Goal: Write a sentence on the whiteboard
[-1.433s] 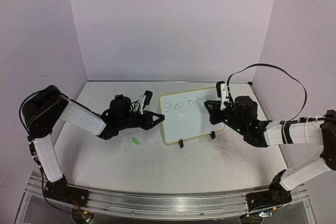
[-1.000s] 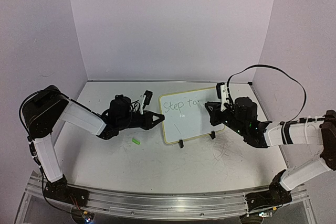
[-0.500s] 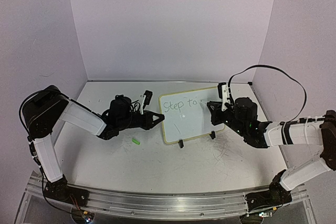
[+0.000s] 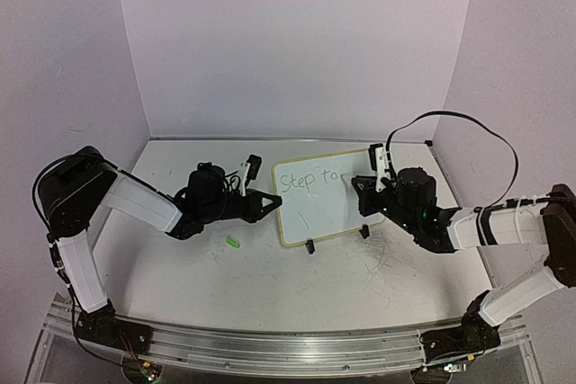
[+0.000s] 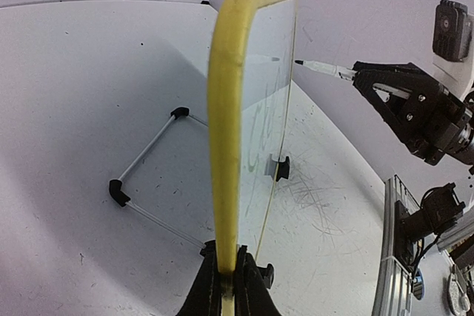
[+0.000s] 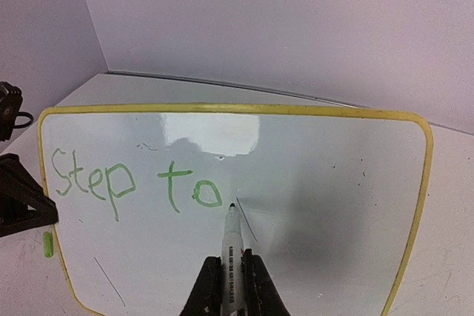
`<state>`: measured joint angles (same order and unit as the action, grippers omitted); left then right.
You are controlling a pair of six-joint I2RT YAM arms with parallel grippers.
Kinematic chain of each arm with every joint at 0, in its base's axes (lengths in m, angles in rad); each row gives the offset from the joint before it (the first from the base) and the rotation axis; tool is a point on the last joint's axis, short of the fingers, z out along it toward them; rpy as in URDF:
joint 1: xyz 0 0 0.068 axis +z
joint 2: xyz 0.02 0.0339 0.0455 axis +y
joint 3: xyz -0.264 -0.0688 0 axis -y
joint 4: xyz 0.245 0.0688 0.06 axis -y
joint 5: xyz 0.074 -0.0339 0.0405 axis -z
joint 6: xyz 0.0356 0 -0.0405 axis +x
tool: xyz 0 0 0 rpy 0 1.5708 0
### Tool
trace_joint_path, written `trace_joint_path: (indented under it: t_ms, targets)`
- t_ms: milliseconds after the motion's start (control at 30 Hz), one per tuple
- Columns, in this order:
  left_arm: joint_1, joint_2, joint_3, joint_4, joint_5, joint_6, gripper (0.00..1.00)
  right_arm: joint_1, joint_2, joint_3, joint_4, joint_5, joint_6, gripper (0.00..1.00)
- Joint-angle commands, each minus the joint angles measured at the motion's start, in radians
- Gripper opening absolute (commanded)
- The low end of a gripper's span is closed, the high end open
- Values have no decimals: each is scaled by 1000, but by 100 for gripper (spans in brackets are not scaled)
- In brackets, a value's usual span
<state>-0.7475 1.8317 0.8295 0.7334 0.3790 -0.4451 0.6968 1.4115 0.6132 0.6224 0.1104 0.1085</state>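
Scuffed tabletop [image 4: 288, 285], right claw [image 4: 360, 184] level before whiteboard [image 4: 315, 218]

Soft, even light tints the walls [image 4: 297, 42] lilac. In the right wrist view glare whitens the top of the whiteboard [image 6: 215, 135], and the marker [image 6: 232, 249] throws a dim shadow. The left wrist view bows at its edges; the near rim [image 5: 224, 146] blurs.

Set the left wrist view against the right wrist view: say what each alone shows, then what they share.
Left wrist only: the whiteboard edge-on, its rim shut in the left gripper, and the wire stand behind. Right wrist only: the board's face with the unfinished sentence, "Step to". Both: the whiteboard and the marker in the right gripper, tip near the board.
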Motion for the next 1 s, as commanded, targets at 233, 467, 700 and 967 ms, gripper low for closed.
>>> trace_joint_path:
  t_ms: [233,467,700,967]
  targets:
    - [6,-35,9,-23,-68,28,0,4,44,80,77,9,-1,0]
    - [7,-38,8,-25,-65,30,0,3,55,84,56,48,8,0]
    - [6,-37,11,-26,-65,32,0,4,47,64,24,36,25,0]
    - [7,-29,20,-27,-59,31,0,4,41,39,4,40,44,0]
